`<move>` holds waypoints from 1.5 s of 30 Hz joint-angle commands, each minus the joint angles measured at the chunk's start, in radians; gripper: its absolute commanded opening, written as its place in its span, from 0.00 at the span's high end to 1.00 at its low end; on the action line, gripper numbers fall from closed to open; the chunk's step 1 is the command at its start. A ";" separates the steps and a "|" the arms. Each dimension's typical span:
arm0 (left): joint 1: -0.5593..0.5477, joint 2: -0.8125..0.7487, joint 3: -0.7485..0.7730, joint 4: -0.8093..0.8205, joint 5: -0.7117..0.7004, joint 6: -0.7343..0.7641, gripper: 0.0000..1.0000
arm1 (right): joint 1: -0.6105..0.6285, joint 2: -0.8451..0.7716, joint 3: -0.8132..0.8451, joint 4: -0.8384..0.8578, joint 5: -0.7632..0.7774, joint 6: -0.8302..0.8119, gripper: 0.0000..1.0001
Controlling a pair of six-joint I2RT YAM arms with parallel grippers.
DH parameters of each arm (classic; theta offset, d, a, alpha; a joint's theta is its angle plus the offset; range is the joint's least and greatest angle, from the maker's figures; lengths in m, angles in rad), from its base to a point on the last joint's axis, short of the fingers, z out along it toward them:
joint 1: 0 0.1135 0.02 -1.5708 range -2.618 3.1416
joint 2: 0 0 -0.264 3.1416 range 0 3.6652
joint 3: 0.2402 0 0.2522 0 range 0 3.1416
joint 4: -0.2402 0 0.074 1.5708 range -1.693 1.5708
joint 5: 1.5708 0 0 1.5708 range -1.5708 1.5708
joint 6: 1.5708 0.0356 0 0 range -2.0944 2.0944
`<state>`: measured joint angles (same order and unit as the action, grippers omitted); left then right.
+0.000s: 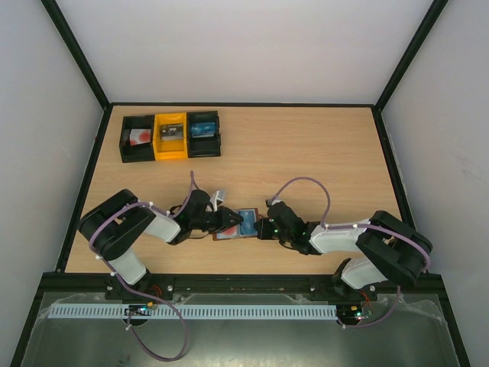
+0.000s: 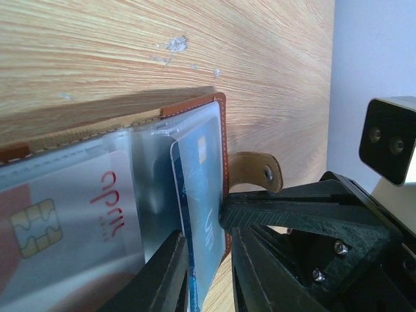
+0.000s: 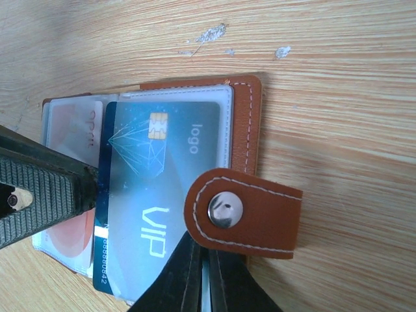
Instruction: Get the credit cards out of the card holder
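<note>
The brown card holder (image 1: pixel 229 236) lies open on the table near the front, between my two grippers. In the right wrist view the holder (image 3: pixel 247 110) holds a blue card (image 3: pixel 156 188) marked VIP, partly slid out of its clear pocket. My left gripper (image 2: pixel 205 237) is closing on that blue card (image 2: pixel 201 195) at its edge. My right gripper (image 3: pixel 208 260) is shut on the holder's edge, under the brown snap tab (image 3: pixel 260 214). A white and red chip card (image 2: pixel 58 214) sits in the other pocket. No black card shows.
Three small bins stand at the table's back left: a black bin (image 1: pixel 137 138), a yellow bin (image 1: pixel 170 136) and a second black bin (image 1: pixel 204 131) with something blue in it. Black frame rails run along the table's sides.
</note>
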<state>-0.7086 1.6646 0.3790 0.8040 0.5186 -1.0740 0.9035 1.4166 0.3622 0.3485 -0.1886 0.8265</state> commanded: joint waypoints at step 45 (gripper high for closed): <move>-0.012 -0.046 -0.006 -0.059 -0.082 0.053 0.71 | 0.001 -0.058 0.069 -0.103 0.000 0.000 0.88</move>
<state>-0.7136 1.6073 0.3649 0.7528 0.4500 -1.0412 0.9035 1.3586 0.4038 0.2623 -0.1951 0.8272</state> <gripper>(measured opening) 0.282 0.110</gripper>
